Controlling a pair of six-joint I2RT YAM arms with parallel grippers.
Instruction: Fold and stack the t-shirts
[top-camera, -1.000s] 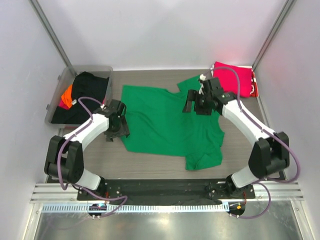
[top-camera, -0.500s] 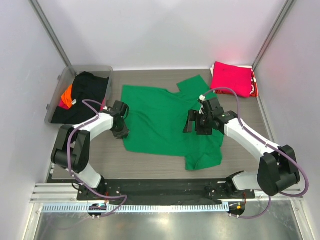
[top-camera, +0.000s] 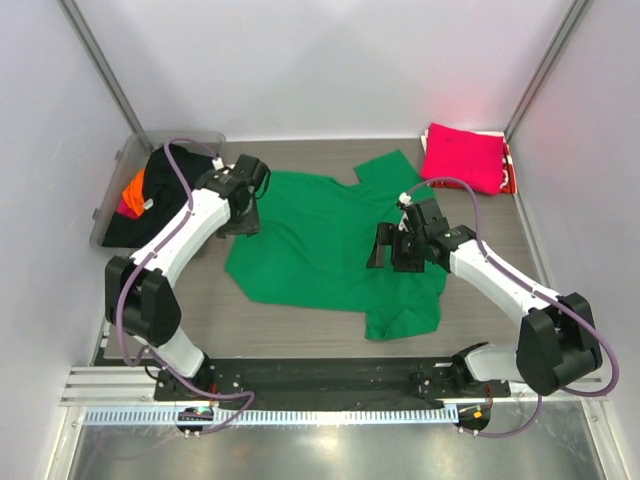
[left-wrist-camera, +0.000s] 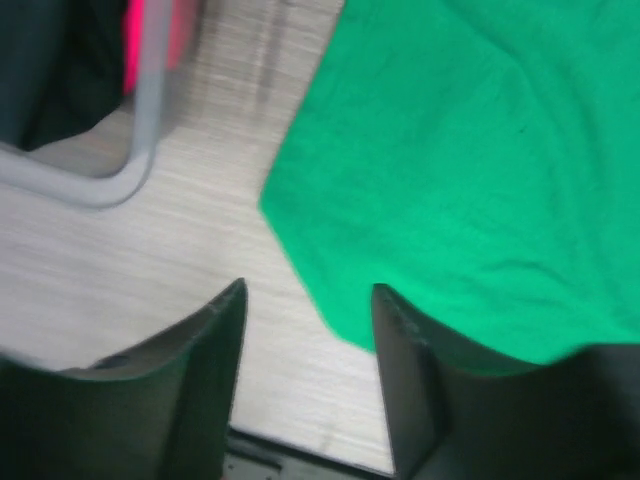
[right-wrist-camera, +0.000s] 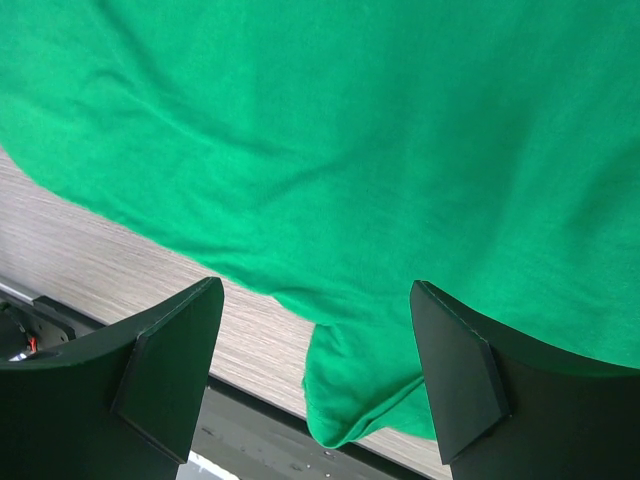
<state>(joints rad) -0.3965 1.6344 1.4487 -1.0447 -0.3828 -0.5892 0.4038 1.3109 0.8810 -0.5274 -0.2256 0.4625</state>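
the left gripper (top-camera: 240, 192) has swung from the green shirt (top-camera: 320, 240)'s near-left hem up to above the middle of its left edge, next to the tub (top-camera: 112, 215). its jaws are apart, and in the wrist view bare table (top-camera: 200, 300) shows between them, with the shirt's edge just at the inner side of one finger, so it holds nothing. the shirt's left edge no longer runs straight: the near-left part now bulges outward (a tug by that gripper, i'd guess).

the right gripper (top-camera: 385, 247) has come down from the far sleeve to the shirt's right middle and has stayed there for the last half second, jaws wide over the cloth and gripping nothing.

the green shirt lies spread mid-table, still rumpled along its near edge, with one sleeve bunched at the near right. the pink shirt (top-camera: 460, 155) sits folded in the far-right corner.

this looks like smoothing before the first fold, and the left gripper seems to be after a new hold at the left edge.
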